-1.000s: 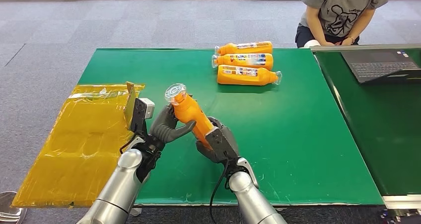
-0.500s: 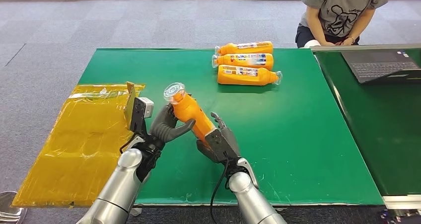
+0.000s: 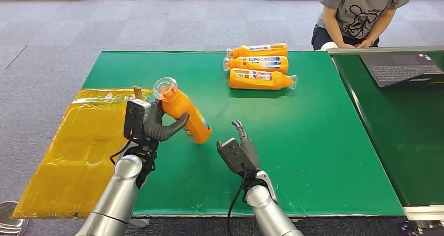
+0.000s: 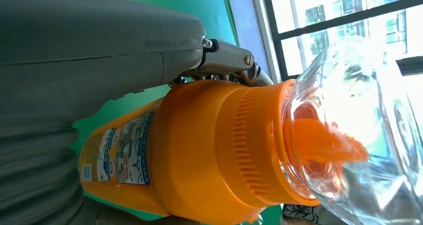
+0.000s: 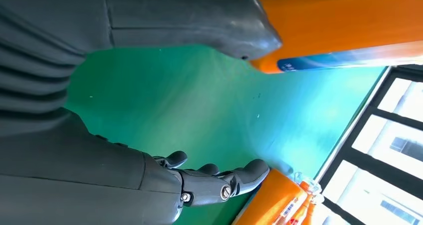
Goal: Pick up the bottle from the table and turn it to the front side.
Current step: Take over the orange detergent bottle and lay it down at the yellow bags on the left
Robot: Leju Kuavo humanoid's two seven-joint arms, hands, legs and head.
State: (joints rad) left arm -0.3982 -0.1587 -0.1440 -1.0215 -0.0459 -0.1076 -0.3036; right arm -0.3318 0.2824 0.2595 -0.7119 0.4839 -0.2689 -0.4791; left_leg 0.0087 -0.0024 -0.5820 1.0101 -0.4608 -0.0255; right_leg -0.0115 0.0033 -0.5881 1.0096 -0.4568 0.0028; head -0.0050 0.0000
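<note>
**Left hand holds the bottle aloft; right hand open and empty**

Start at your left in the head view: a yellow plastic sheet (image 3: pixel 86 147) lies flat on the left end of the green tabletop (image 3: pixel 314 142). Just beside it, your left hand (image 3: pixel 152 126) grips the orange bottle (image 3: pixel 183 113), lifted clear of the tabletop and tilted, its clear cap (image 3: pixel 164 87) pointing up and to the left, its base down and to the right. The thumb curls under the body.

The left wrist view gives you what the head view cannot: up close you see the ribbed orange collar below the transparent cap (image 4: pixel 359 130), an orange spout inside it, and a printed label (image 4: pixel 124 155) on the body, turned partly toward the palm. The grey thumb (image 4: pixel 100 50) presses along one side of the bottle (image 4: pixel 199 150).

Moving right, your right hand (image 3: pixel 238 149) hangs above the tabletop near the bottle's base but apart from it, fingers spread and holding nothing. The right wrist view confirms this: the dark fingers (image 5: pixel 219 177) stretch out over bare green, and the bottle's orange base (image 5: pixel 344 25) sits beyond the thumb tip.

Farther right, three more orange bottles (image 3: pixel 259 64) lie on their sides in a row at the far edge. A person (image 3: pixel 361 11) sits beyond the corner, next to a laptop (image 3: pixel 400 66) on an adjoining tabletop.
</note>
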